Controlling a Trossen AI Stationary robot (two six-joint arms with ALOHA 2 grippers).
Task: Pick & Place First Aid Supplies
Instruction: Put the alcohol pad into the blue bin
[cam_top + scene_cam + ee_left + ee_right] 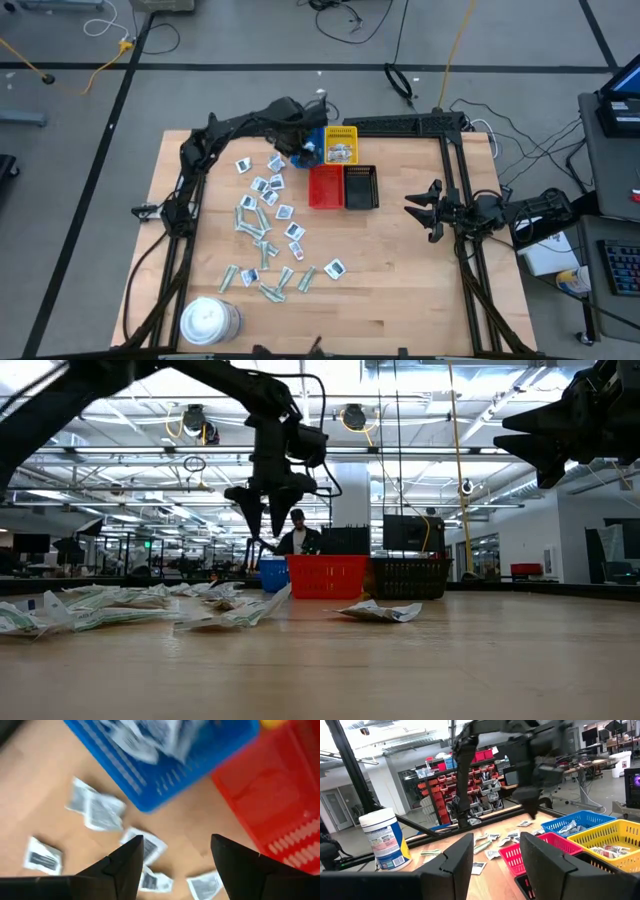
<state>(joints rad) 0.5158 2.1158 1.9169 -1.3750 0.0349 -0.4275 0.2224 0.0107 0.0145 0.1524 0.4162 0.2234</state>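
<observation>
High view: first aid packets [268, 222] scattered flat over the tabletop [400, 290], below and beside the left gripper [303, 146], with more already lying in the blue tray [306, 146] directly under it and in the yellow tray [341, 145] next along. Likely very light, thin and floppy, with slick wrappers; probably best pinched across a raised or crumpled edge, since a face lying flat offers the fingers little to catch. White square packets [102, 812] without a clear long axis; narrow grey-green strips [252, 226] pointing every which way, though some neighbours lie nearly parallel. In the left wrist view, nothing between the fingers [125, 865], jaws parted and empty, hanging above the blue tray's corner with the red tray [280, 795] just to one side. Black tray [361, 187] touching the red one on its far side from the packets. White tub [208, 320] well apart from the left gripper, beyond the packet scatter at the table's near edge. Right gripper [428, 211] waiting off to the side of the trays, raised, jaws parted, holding nothing.
</observation>
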